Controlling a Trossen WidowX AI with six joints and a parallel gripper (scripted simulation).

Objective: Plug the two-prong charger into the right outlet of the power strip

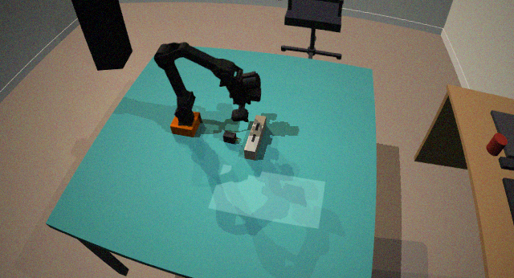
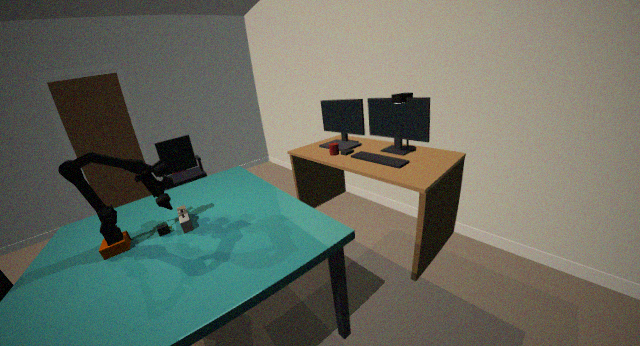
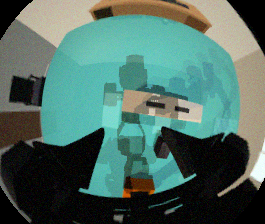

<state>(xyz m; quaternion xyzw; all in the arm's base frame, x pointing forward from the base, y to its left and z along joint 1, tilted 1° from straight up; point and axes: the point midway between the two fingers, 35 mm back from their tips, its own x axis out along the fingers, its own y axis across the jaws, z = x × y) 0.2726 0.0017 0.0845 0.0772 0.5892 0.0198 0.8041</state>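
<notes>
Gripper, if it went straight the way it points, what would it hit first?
Hard to say; depth is unclear, but the gripper might clip the power strip first.
</notes>
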